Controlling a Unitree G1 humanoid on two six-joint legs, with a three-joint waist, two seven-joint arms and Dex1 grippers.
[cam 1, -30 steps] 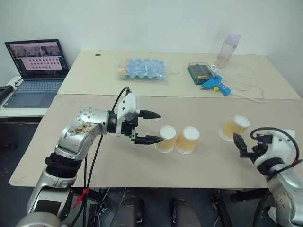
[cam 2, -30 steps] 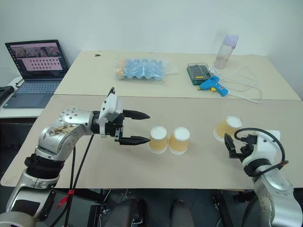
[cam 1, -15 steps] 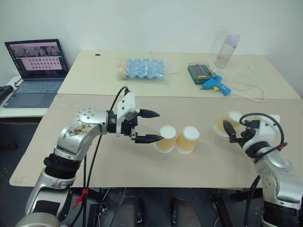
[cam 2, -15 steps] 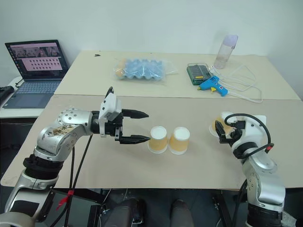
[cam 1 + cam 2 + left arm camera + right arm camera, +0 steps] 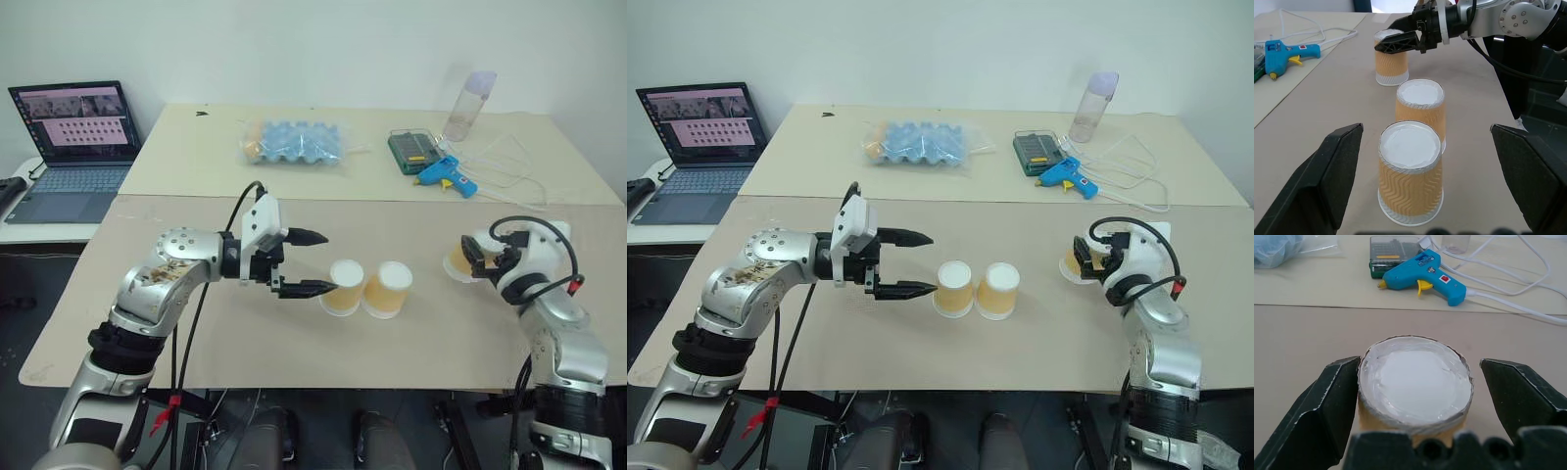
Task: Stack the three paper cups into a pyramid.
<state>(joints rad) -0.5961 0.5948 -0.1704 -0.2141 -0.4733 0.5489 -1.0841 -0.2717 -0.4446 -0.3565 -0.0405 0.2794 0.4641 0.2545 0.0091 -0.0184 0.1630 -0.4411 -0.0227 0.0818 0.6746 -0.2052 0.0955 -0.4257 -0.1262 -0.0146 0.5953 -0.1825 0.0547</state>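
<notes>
Bench (image 5: pixel 294 343): two upturned paper cups (image 5: pixel 345 286) touching side by side at centre. Left gripper (image 5: pixel 312 262) at their 9 o'clock, fingers spread, empty. Third cup (image 5: pixel 1415 382) well apart at 3 o'clock, between the spread fingers of the right gripper (image 5: pixel 482 257), ungripped. Step: fetching the top cup. Next: pinch, lift, seat across the pair.

- No lettering, number or brand can be read anywhere.
- The laptop screen (image 5: pixel 76 119) shows rows of tiny marks, too small to read.
</notes>
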